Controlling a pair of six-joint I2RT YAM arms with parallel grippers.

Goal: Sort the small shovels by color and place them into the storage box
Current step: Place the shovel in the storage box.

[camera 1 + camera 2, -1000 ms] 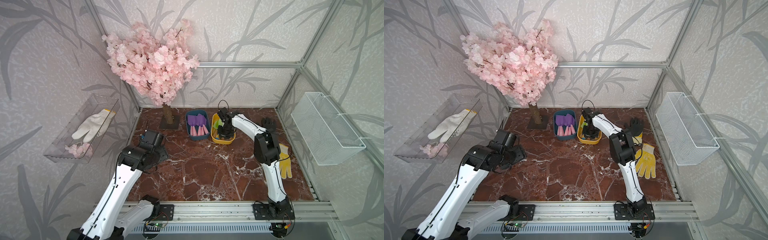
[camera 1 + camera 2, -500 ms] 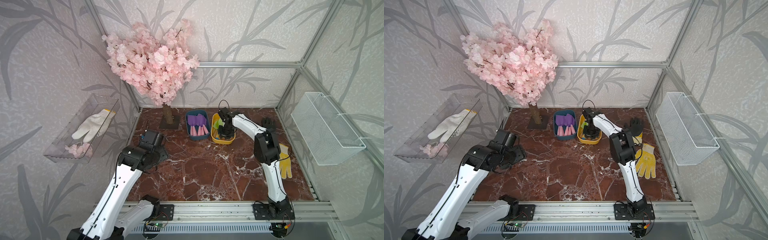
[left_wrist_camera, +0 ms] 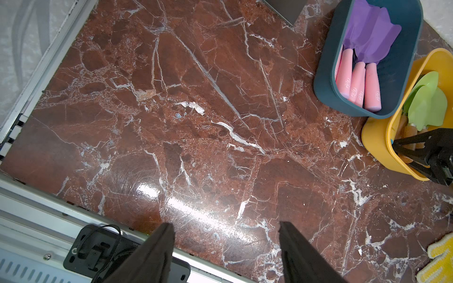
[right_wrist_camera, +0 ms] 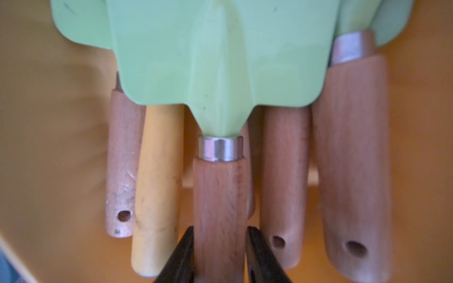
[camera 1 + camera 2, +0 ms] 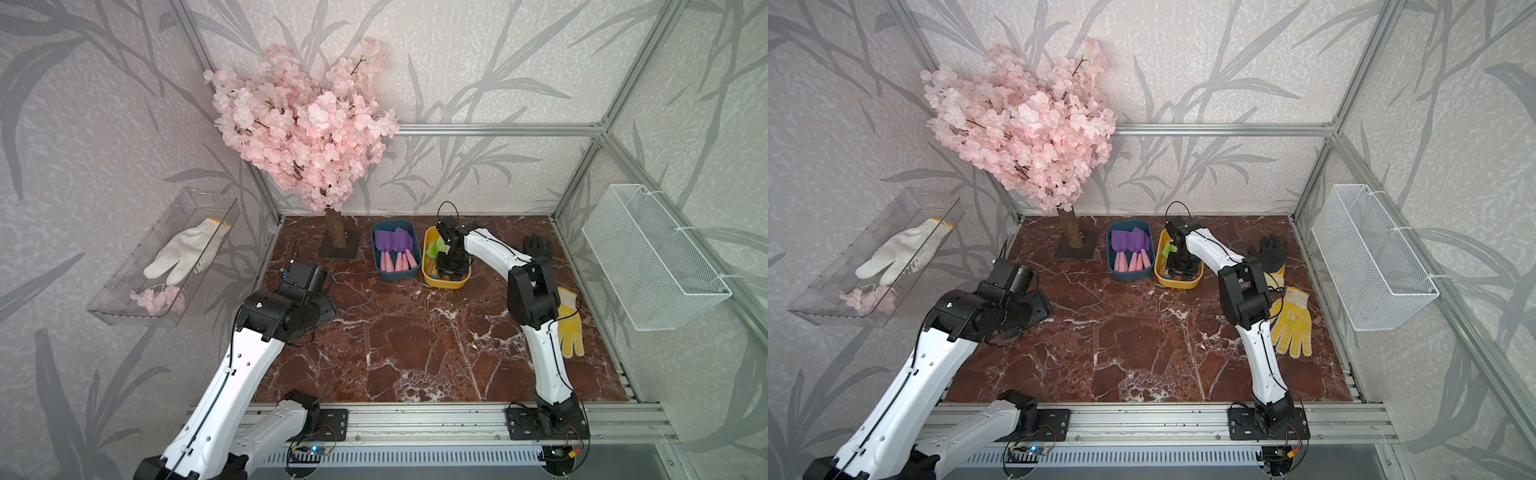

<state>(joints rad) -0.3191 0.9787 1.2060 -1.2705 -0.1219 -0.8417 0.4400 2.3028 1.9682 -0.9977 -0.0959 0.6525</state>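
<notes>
The right gripper's [image 4: 219, 229] jaws start easing off the lime-green, brown-wooden-handled shovel [image 4: 220, 171] laid in the yellow plastic bin [image 3: 377, 139], though I cannot tell whether they still pinch it, so sorting looks nearly done; the left gripper's [image 3: 226, 224] jaws stand apart, empty.

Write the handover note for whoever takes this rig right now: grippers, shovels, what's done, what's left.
Left gripper: open, empty, above the bare table.
Right gripper: down in the yellow box, jaws either side of one wooden handle; gripping or loose, cannot tell.
Purple shovels: in the blue box.
Green shovels: in the yellow box, one of them yellow-handled.
Done: no shovel shows outside the boxes in both top views.
Left: probably only to let go of that shovel and lift the right arm out.
</notes>
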